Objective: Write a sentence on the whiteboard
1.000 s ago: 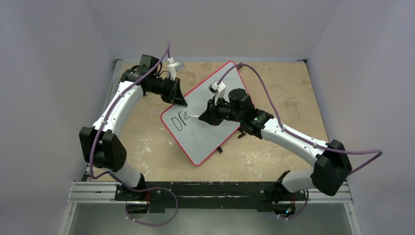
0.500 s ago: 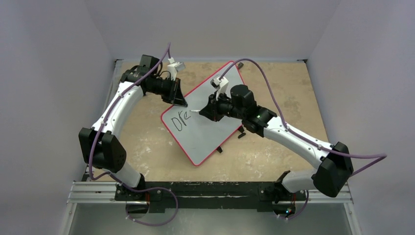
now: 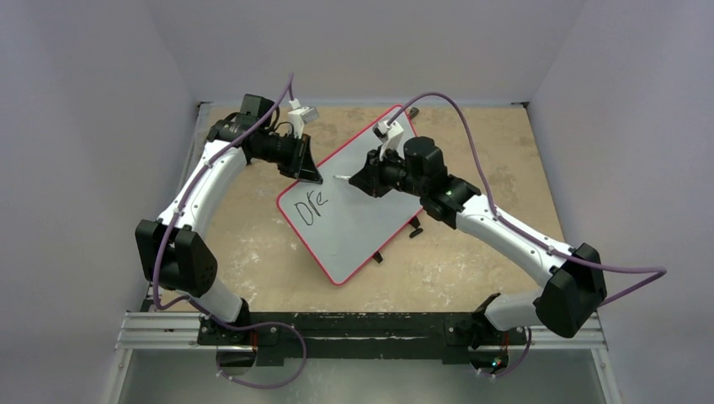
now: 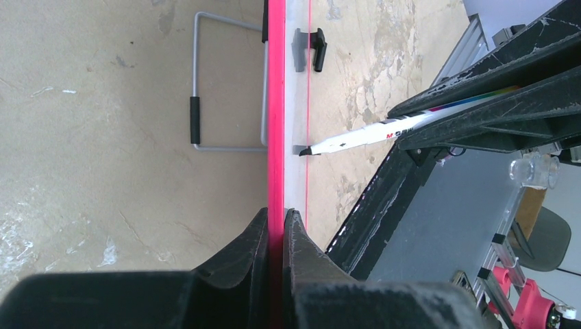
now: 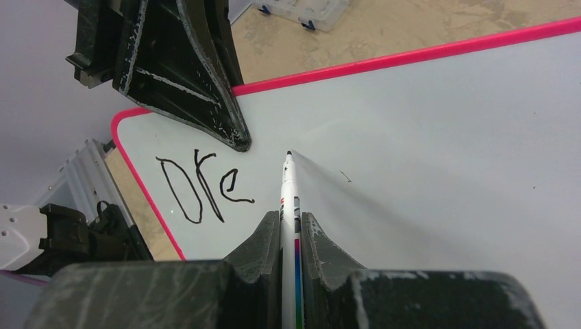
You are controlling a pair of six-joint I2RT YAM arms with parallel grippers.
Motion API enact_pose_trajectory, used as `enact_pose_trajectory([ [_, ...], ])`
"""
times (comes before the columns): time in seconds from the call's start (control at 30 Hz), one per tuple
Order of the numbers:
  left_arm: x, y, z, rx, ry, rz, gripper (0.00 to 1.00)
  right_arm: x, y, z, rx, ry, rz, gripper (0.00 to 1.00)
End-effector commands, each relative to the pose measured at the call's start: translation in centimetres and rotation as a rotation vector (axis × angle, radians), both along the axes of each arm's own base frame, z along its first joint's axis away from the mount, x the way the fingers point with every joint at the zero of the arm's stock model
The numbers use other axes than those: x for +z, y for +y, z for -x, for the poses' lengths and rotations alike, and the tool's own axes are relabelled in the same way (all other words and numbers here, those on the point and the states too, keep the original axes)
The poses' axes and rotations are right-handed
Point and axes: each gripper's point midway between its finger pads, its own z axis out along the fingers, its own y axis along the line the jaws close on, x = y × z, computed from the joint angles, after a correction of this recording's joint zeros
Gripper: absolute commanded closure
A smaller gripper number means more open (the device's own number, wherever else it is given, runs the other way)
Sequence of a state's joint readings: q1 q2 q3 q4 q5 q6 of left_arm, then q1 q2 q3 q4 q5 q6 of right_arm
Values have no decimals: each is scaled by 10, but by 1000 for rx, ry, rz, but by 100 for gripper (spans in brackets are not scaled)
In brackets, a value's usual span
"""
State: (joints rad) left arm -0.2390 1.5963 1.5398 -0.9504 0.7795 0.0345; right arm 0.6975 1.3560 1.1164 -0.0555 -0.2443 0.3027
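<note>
1. Top external view. Tan, mottled table enclosed by plain grey walls.
   - whiteboard: is held tilted above the table, turned diagonally, with its red rim visible all round.
   - sentence: black letters "Dre" only, at the board's left corner.
   - left gripper: sits at the board's upper-left edge, jaws closed over the rim.
   - right gripper: sits above the middle of the board, holding a marker that points left.
   - clip: small and black, on the board's right edge.

2. Left wrist view.
   - Both black fingers of the left gripper pinch the red rim of the whiteboard, seen edge-on.
   - The marker comes in from the right. Its dark tip is at the board face or just off it, and contact cannot be confirmed.
   - A clip and a grey wire stand lie further along the rim.

3. Right wrist view.
   - right gripper: clamped on the white barrel of the marker.
   - The marker tip lies to the right of the sentence, apart from the "e".
   - whiteboard: blank beyond the letters.
   - left gripper: grips the far rim just above the lettering.
</note>
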Motion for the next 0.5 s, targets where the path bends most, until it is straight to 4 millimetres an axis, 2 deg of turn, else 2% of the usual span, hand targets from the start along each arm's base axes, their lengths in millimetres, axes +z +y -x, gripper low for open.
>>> enact_pose_trajectory([
  [0.0,4,5,-7,-14,-130,-63,100,24,7,-7,5,-38,-49,100],
  [0.47,4,5,-7,-12,-131,-68,100,7,16,0,77,-9,-35,100],
])
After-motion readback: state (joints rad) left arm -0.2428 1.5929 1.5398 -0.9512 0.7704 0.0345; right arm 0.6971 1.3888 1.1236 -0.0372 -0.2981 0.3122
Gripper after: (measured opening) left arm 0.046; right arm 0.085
